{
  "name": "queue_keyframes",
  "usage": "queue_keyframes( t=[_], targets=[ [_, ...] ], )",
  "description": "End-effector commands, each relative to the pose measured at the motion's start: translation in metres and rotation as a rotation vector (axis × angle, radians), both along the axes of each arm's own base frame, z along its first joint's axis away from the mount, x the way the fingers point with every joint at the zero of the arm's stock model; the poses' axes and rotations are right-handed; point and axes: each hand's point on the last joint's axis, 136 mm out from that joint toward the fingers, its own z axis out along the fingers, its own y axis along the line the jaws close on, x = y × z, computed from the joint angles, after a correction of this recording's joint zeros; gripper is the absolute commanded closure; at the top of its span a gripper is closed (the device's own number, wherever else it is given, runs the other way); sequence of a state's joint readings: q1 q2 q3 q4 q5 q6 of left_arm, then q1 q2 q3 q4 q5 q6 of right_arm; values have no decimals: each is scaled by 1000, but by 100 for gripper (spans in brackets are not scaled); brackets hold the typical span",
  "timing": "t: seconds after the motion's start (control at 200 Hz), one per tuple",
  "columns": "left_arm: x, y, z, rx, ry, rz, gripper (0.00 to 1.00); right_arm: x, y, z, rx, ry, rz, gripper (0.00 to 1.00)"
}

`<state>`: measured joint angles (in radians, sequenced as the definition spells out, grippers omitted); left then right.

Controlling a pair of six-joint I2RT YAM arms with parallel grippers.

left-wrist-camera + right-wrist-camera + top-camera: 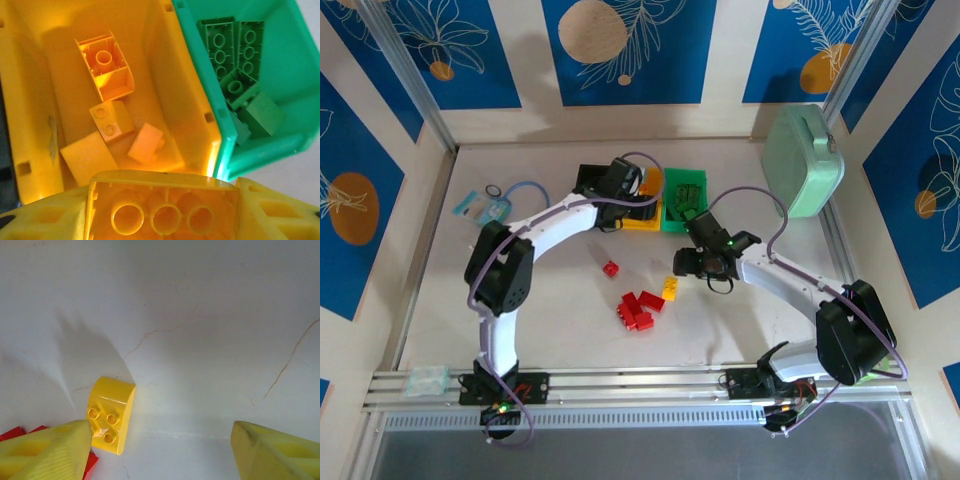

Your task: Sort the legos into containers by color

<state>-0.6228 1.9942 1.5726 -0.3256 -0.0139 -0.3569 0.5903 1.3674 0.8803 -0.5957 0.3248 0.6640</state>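
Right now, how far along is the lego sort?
Done: green bricks in the green bin, four yellows in the yellow bin. In hand: left end effector holds a yellow brick over that bin. Left: loose yellow brick by the open right end effector, plus red bricks on the table.

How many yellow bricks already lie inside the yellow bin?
4: a curved brick at the far end, a two-stud brick mid-floor, a pale brick beside it, a plain block nearest. The held brick may hide more.

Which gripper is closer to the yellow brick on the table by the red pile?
Right. The right gripper hangs open close over that yellow brick; the left gripper holds another yellow brick far off above the yellow bin.
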Motion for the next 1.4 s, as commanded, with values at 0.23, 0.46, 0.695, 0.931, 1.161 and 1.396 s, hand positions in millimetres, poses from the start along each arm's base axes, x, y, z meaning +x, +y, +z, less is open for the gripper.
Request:
queue_keyframes(
  t=[0.23,0.46,0.695,0.931,1.161,1.396],
  targets=[
    [41,4,21,33,-60,29,26,-8,2,6,16,1,-2,25],
    [15,16,17,-32,-79,46,8,-10,6,0,19,26,15,24],
    [-21,47,24,-53,-117,89,7,-12,18,-4,28,55,33,24],
    [-59,84,38,-61,-188,130,6,-13,39,-15,60,110,33,26],
    [-88,116,27,-30,-187,185,6,-20,55,-33,-14,169,35,30],
    [-109,143,10,-10,-174,238,6,-25,49,-57,-116,241,-17,37]
  ],
)
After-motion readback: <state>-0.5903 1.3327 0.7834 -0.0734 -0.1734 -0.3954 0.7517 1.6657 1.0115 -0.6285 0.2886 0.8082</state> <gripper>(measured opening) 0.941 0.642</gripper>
